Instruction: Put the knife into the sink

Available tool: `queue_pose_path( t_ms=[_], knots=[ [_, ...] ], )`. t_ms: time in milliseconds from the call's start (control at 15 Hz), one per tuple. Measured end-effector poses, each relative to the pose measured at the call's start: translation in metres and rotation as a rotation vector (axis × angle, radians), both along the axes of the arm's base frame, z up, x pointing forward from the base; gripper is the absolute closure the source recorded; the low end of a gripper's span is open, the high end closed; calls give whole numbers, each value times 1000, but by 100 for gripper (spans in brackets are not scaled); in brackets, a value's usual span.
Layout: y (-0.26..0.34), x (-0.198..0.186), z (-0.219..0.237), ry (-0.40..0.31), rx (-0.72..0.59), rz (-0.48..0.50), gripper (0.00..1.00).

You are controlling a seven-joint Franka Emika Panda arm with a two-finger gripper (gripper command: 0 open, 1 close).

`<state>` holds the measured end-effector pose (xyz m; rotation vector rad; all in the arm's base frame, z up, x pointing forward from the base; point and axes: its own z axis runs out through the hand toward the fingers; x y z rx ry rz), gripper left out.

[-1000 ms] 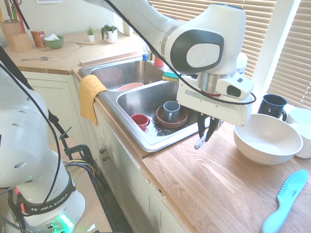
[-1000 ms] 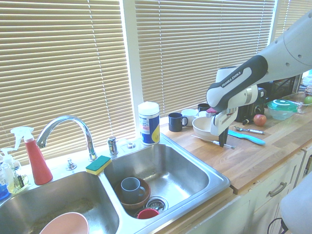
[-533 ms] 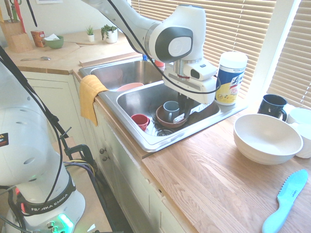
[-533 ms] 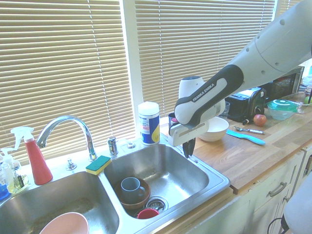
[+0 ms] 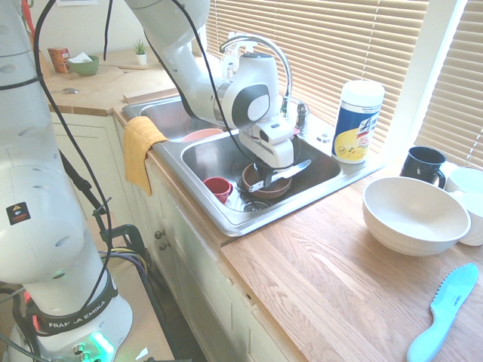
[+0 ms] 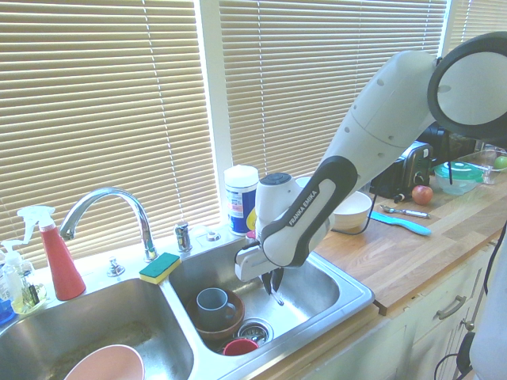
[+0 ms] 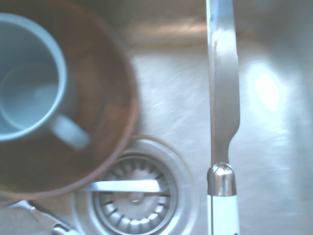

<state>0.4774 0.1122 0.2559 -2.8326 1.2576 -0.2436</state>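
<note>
Gripper (image 5: 266, 179) hanging low inside right basin of sink (image 5: 226, 154), fingers clenched on knife (image 5: 281, 174); blade lying roughly level above basin floor, beside brown bowl (image 7: 102, 142) holding grey-blue mug (image 7: 29, 83), near drain (image 7: 134, 196)

"FRANKA EMIKA" on arm (image 6: 305, 207), base.

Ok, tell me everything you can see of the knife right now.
The knife is a slim table knife: a plain shiny metal blade, a rounded metal collar, then a narrow white handle. In the claw it hangs roughly level over the right basin of the sink, blade pointing away from the claw, near the brown bowl and the drain. It touches nothing but the claw.
</note>
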Motion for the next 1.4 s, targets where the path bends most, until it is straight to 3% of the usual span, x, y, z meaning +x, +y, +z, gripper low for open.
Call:
queue_pose_path(
  t_ms=[400, 733, 800, 1400],
  knots=[
    [-1, -1, -74, 29, -3, -17, 100],
    [-1, 20, -115, 68, -4, -47, 100],
    [-4, 23, -119, 72, -4, -55, 0],
    [-18, 24, -127, 76, 16, -105, 0]
  ],
)
